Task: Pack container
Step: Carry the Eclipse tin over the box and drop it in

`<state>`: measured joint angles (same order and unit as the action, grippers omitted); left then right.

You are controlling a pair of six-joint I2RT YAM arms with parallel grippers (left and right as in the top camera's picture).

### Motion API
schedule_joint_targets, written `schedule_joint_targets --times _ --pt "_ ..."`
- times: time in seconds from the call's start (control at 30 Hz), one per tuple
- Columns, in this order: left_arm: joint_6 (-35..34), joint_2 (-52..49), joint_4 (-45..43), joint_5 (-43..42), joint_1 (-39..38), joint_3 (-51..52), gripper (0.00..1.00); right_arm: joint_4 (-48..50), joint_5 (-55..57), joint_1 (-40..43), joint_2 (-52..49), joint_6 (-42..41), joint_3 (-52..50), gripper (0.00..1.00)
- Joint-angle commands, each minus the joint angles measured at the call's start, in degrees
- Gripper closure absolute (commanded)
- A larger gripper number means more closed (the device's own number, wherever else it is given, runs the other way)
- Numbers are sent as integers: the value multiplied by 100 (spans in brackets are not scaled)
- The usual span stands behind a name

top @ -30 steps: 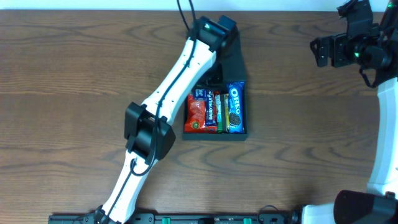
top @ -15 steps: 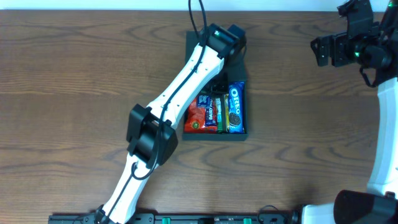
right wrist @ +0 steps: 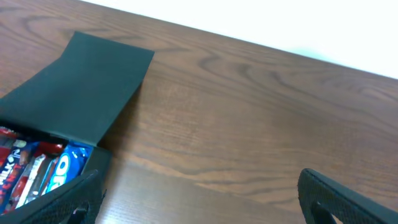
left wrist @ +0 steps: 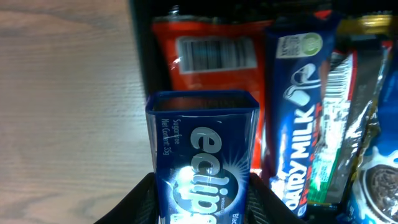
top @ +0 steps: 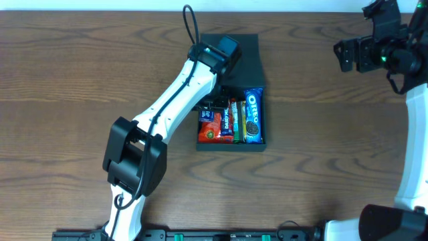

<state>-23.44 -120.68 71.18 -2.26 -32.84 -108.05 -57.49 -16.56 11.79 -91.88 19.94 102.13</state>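
Note:
The dark container [top: 257, 143] lies open in the middle of the table, its flap lid [top: 246, 59] folded back. Inside lie a red packet [top: 210, 127], a Dairy Milk bar [top: 228, 123], a green bar and a blue Oreo pack [top: 253, 116]. My left gripper [top: 207, 106] is over the box's left end, shut on a blue Eclipse mint tin [left wrist: 202, 155] held above the red packet [left wrist: 208, 56] and beside the Dairy Milk bar [left wrist: 298, 106]. My right gripper [right wrist: 199, 193] is open and empty, high at the far right [top: 348, 53]; it sees the container [right wrist: 93, 106] at left.
The wooden table [top: 80, 80] stretches bare to the left and right of the box. The left arm [top: 167, 114] runs diagonally from the front edge to the box. The right arm's base stands at the front edge.
My left arm has swung leftward and drawn back from over the lid to the box's left end, carrying the Eclipse tin. The right arm has not moved.

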Motion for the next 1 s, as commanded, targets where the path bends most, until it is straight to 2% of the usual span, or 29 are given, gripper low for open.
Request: schedule_joint_targets --times 0.0,0.37,0.4,0.43,0.47,0.5,0.7,0.83,0.9,0.93,0.97 --pt "162 0 -103 -15 -13 4 94 -35 -42 55 -15 24 -59 1" --pt "50 -9 -435 -514 -28 382 94 -96 -39 55 -13 24 -59 1" --pt "50 -9 -439 -529 -28 387 92 -96 -39 55 -13 24 -59 1" --pt "50 -9 -444 -527 -28 387 78 -96 -39 55 -13 24 -59 1" --pt "52 -9 -461 -525 -28 387 52 -94 -39 55 -13 24 -59 1" --pt "52 -9 -463 -527 -28 387 46 -92 -39 55 -13 24 -59 1" --pt "57 -4 -490 -527 -7 275 36 -44 -44 55 -15 24 -59 1" --pt "76 52 -435 -527 2 -181 46 -9 -466 55 -74 24 -59 1" --pt "76 118 -479 -372 50 -553 46 0 -667 55 -175 22 -59 1" --pt "76 138 -529 -236 98 -728 45 7 -717 55 -236 15 -59 1" --pt "76 151 -612 -46 177 -920 37 17 -758 55 -354 -96 -59 1"
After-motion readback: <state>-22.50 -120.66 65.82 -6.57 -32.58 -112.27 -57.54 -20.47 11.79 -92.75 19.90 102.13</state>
